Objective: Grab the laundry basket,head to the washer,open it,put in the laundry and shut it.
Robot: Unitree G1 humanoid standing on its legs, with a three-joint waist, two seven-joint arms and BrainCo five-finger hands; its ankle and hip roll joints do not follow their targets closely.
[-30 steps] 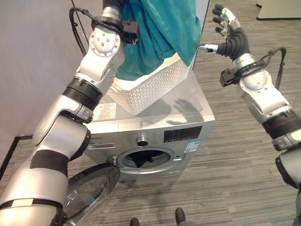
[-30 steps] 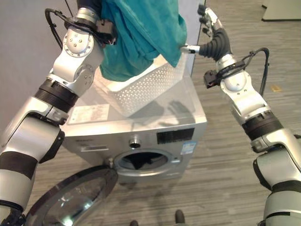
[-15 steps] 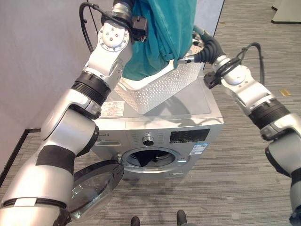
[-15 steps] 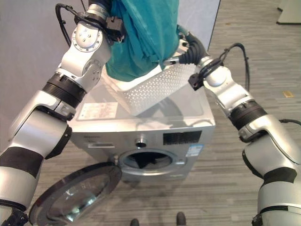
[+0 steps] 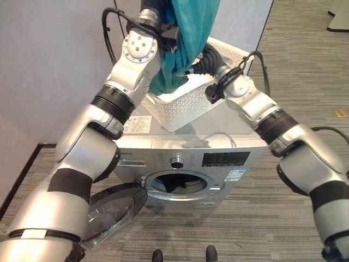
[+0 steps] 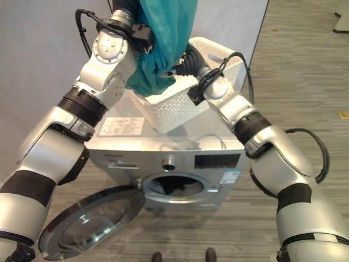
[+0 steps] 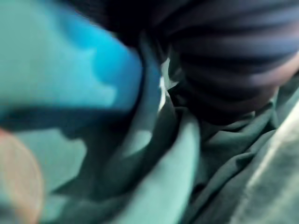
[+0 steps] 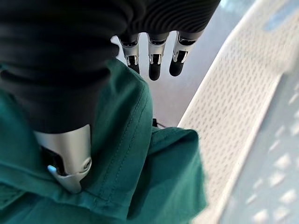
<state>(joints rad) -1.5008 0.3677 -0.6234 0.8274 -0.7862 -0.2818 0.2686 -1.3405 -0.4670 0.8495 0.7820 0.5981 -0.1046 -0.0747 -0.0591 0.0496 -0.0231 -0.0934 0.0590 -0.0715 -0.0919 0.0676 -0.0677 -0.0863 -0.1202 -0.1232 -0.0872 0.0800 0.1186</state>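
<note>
A white perforated laundry basket stands on top of the silver front-loading washer. A teal cloth hangs above the basket from my raised left hand, bunched close round it. My right hand reaches in over the basket's rim beside the cloth, fingers straight, thumb lying against a teal fold. The round washer door stands swung open at the lower left. Something dark lies inside the drum opening.
A grey wall runs close along the washer's left side, and a pale panel stands behind it. Striped carpet floor spreads to the right and in front. The open door juts out low in front.
My right hand has swung from high in the air at the right across to the basket and against the teal cloth. The left arm still holds the cloth up. The camera has shifted.
</note>
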